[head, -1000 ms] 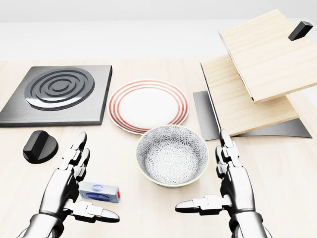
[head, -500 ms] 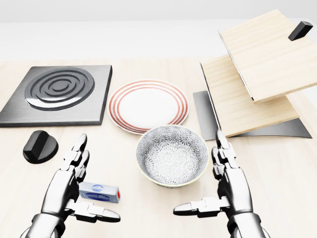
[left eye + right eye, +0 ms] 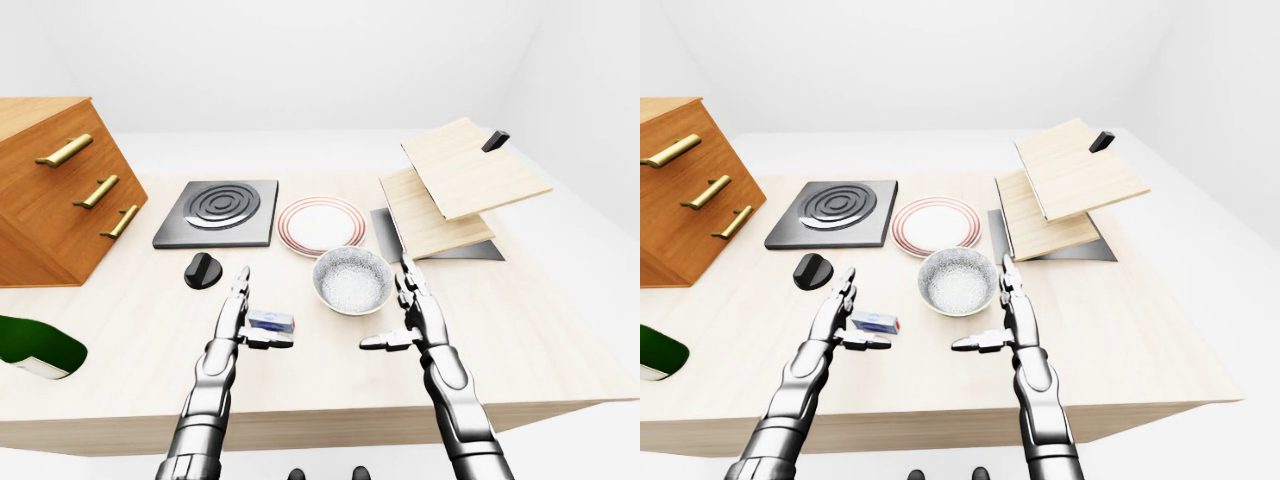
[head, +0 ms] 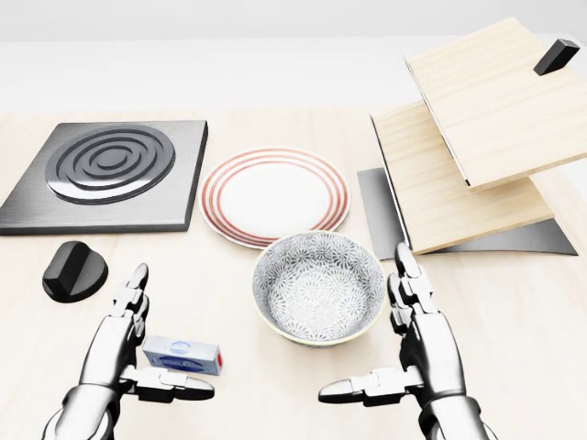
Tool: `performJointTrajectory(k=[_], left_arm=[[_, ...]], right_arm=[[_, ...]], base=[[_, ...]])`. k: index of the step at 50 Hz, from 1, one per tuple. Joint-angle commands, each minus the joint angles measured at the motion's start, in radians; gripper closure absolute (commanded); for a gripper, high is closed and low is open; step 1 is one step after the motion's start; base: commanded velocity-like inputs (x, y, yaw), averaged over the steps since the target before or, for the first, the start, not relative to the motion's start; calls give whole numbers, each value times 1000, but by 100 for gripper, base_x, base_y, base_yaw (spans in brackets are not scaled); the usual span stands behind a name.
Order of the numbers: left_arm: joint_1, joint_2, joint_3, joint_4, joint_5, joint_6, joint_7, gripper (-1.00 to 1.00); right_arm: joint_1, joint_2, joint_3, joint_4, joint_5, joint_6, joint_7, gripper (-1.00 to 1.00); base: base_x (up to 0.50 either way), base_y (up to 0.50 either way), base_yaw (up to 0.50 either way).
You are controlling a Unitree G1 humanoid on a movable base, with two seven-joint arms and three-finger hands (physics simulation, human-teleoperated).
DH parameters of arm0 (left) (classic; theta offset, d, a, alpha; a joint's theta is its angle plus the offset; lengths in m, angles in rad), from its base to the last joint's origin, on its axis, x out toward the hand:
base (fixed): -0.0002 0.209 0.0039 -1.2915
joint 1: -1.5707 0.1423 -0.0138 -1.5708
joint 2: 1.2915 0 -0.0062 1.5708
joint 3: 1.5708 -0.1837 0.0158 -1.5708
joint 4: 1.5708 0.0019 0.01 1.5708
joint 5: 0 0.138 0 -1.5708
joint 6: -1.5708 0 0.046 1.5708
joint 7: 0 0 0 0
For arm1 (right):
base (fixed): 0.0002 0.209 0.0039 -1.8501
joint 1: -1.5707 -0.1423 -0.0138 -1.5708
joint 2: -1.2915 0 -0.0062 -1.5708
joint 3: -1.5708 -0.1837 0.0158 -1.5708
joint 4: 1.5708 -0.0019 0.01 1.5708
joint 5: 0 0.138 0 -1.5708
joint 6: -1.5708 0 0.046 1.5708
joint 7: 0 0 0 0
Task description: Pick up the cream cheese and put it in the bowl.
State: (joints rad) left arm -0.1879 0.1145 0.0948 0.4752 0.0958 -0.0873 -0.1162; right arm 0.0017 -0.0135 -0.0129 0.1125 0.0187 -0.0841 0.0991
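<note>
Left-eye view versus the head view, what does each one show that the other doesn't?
Only the left-eye view shows the wooden drawer chest with brass handles, a green object at its left edge, and the table's near edge. The head view adds nothing new, only closer detail. Both show the cream cheese, bowl, striped plate, burner, black knob, wooden boards, and the open left hand and right hand.
</note>
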Motion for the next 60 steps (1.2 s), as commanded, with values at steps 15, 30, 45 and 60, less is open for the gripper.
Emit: performJointTrajectory(k=[15, 30, 45, 60], left_arm=[[-37, 14, -2, 113, 18, 0, 37, -100], [-42, 14, 11, 101, -43, 0, 22, 100], [-51, 16, 16, 95, -61, 0, 20, 100], [-137, 59, 57, -241, -137, 0, -3, 100]], right_arm=[[2, 2, 3, 2, 5, -2, 11, -100], [3, 3, 3, -3, 18, 10, 19, -100], [2, 3, 4, 2, 30, 15, 29, -100], [-12, -1, -12, 17, 41, -3, 20, -100]], base=[[0, 0, 0], [0, 0, 0], [0, 0, 0], [0, 0, 0]])
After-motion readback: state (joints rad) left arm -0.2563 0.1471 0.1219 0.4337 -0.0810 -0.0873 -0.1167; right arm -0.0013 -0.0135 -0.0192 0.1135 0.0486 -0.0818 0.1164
